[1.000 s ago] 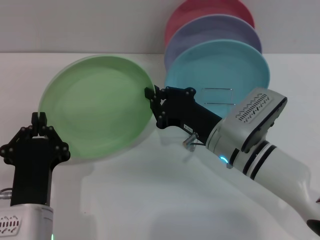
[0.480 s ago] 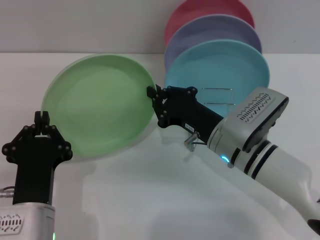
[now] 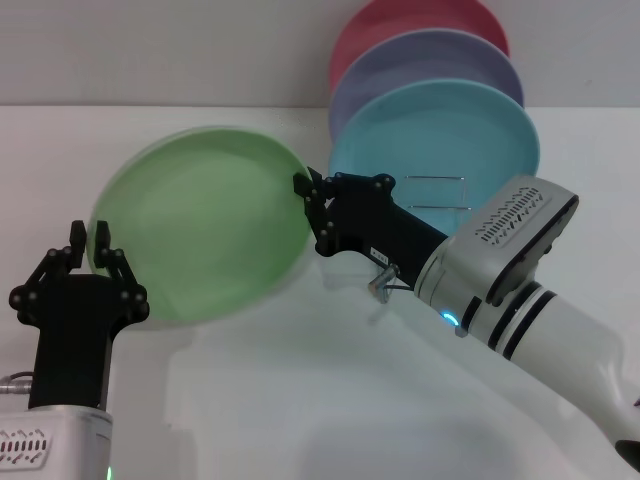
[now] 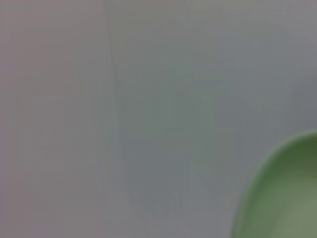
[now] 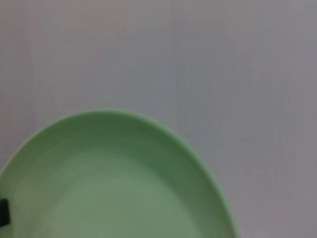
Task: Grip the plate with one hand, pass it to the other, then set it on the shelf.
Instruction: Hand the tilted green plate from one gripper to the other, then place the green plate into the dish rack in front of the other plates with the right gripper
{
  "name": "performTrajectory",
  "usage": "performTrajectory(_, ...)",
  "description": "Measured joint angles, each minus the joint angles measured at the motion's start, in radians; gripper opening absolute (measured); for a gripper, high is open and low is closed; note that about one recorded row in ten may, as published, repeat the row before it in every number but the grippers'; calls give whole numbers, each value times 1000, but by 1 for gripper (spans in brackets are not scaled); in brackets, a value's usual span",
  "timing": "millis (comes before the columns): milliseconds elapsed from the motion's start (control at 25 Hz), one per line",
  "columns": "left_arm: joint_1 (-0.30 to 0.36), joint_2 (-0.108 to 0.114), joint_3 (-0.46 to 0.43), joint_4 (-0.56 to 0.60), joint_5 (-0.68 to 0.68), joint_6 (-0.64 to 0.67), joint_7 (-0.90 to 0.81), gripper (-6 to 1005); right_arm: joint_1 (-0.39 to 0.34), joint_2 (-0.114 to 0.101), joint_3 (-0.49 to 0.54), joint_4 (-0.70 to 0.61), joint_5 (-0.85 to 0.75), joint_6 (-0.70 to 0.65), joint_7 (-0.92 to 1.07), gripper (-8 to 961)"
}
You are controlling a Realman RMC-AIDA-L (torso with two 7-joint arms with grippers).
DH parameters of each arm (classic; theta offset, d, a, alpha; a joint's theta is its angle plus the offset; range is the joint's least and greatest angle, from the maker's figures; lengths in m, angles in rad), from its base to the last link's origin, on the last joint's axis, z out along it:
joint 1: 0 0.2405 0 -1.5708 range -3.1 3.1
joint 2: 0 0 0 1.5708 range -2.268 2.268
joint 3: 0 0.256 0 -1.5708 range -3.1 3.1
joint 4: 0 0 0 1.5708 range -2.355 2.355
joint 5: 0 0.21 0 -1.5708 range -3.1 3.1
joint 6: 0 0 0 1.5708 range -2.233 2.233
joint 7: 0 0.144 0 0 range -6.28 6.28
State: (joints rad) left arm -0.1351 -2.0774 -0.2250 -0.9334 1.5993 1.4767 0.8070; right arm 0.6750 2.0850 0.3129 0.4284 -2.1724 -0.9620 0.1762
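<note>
The light green plate point(image 3: 200, 235) is tilted and held up off the white table; it also shows in the left wrist view point(image 4: 285, 198) and in the right wrist view point(image 5: 114, 183). My right gripper point(image 3: 302, 187), on the arm with the cyan light, is shut on the plate's right rim. My left gripper point(image 3: 88, 238), on the arm with the green light, is open, its fingers standing apart at the plate's lower-left rim. The chrome wire shelf point(image 3: 436, 192) stands behind the right gripper, to the plate's right.
A turquoise-blue plate point(image 3: 450, 125), a lavender plate point(image 3: 430, 60) and a red plate point(image 3: 400, 20) stand upright in the shelf at the back right. The white table point(image 3: 300, 400) spreads in front of both arms.
My left gripper's fingers have opened and let go of the plate's left rim. The plate has shifted slightly right and tilted, held by my right gripper alone.
</note>
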Motion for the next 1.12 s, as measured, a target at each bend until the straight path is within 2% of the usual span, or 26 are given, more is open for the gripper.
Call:
performTrajectory(200, -2, 0, 0, 19, 4, -3, -30, 84, 0, 0, -3, 0, 0, -1, 0, 26)
performTrajectory(400, -4, 4, 7, 33, 12, 9, -86, 288, 2, 0, 0, -3, 0, -1, 0, 24)
performTrajectory(520, 1, 6, 22, 35, 46, 39, -108, 487, 6, 0, 1, -5, 0, -2, 0, 22)
performTrajectory(720, 33, 11, 40, 46, 157, 181, -187, 680, 9, 0, 20, -1, 0, -2, -50, 22)
performTrajectory(840, 50, 14, 41, 78, 204, 266, -261, 680, 9, -1, 29, 4, 0, -9, -71, 21)
performTrajectory(1120, 47, 14, 33, 265, 233, 396, -570, 680, 0, -3, 31, -6, 0, -85, -75, 21)
